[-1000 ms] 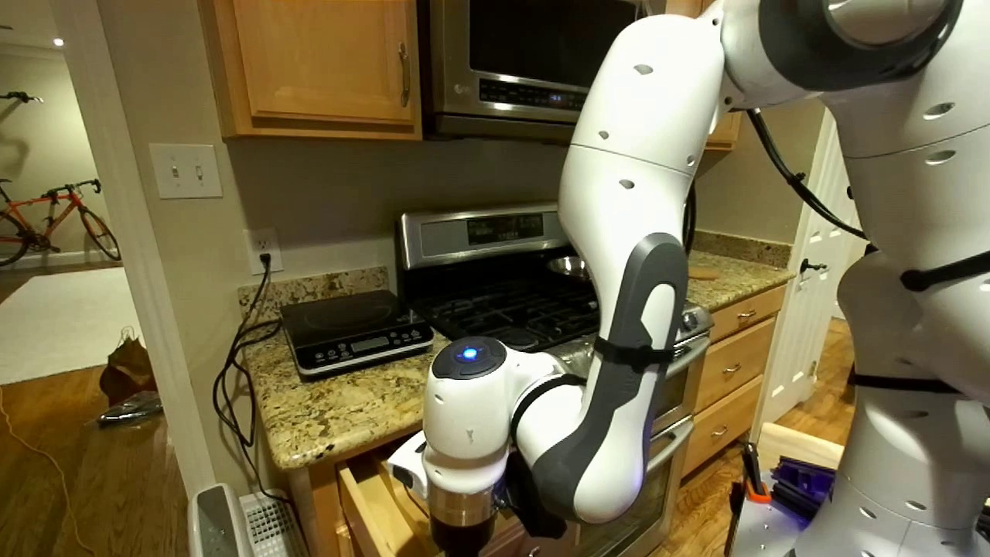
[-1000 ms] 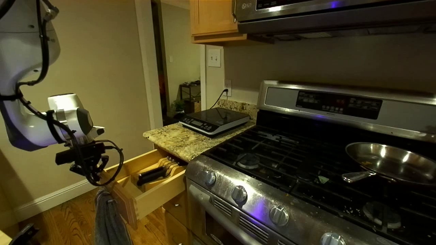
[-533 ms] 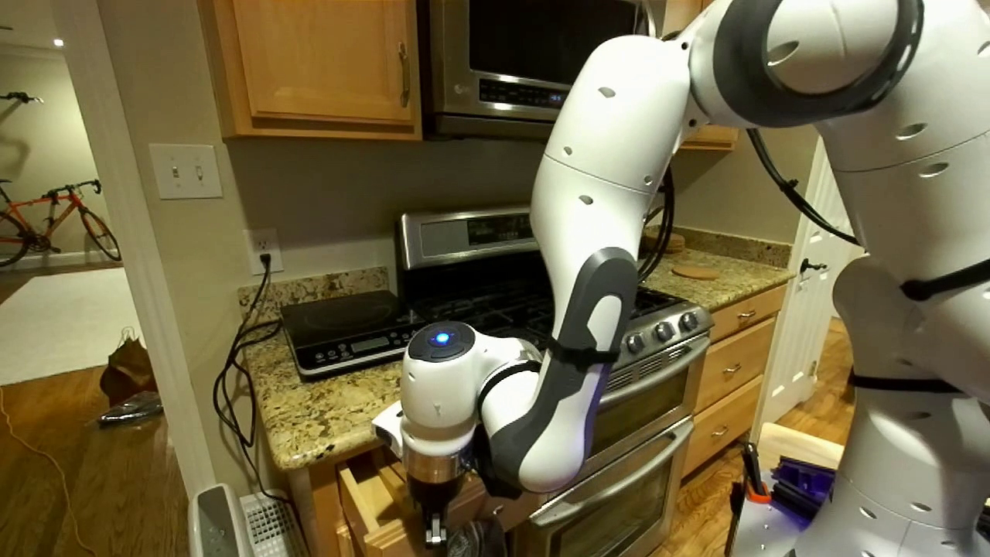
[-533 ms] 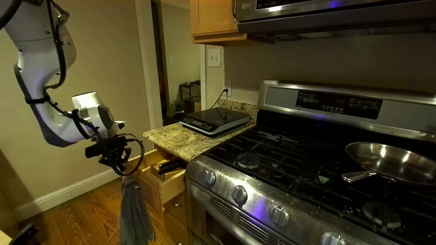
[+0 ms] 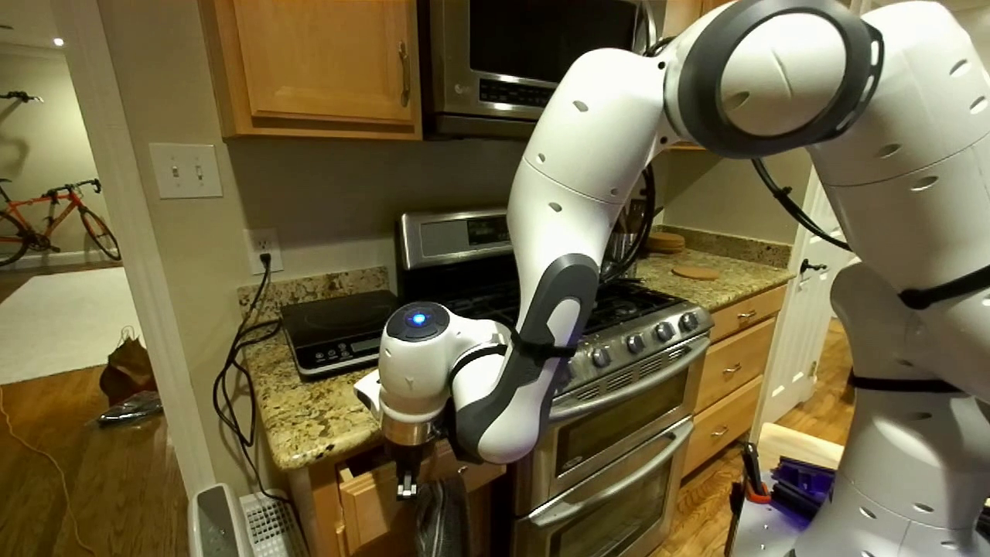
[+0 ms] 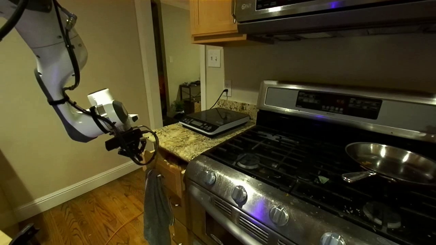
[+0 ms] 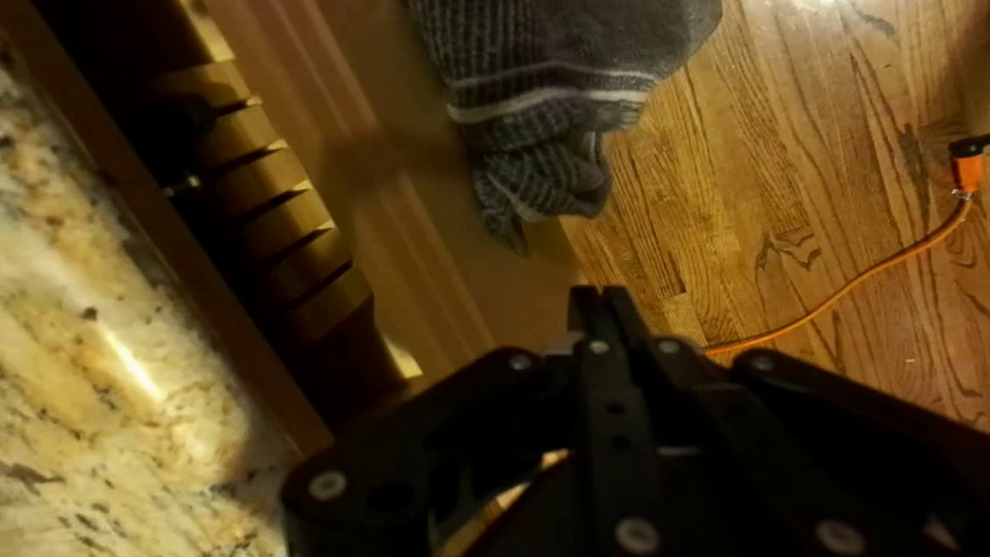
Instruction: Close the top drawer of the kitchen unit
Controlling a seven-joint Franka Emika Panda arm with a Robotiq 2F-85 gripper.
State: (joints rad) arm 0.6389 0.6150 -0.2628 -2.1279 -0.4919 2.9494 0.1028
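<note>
The wooden top drawer (image 5: 379,507) is open only by a narrow gap under the counter; its front also shows in an exterior view (image 6: 171,177) and the wrist view (image 7: 410,209). The wrist view shows a slotted wooden insert (image 7: 271,201) inside the gap. My gripper (image 5: 406,489) is at the outer face of the drawer front, fingers pointing down. In the wrist view the gripper's fingertips (image 7: 601,294) are together with nothing seen between them. I cannot tell exactly where it touches the front. A grey towel (image 6: 156,207) hangs from the drawer front beside the gripper.
A granite counter (image 5: 309,418) overhangs the drawer and carries a black induction cooktop (image 6: 214,120). A steel range (image 6: 235,183) with a pan (image 6: 391,161) stands beside the drawer. An orange cord (image 7: 851,290) lies on the wood floor.
The drawer has slid inward from well open to nearly closed. My arm and gripper have moved along with it toward the cabinet, and the towel has travelled with the drawer front.
</note>
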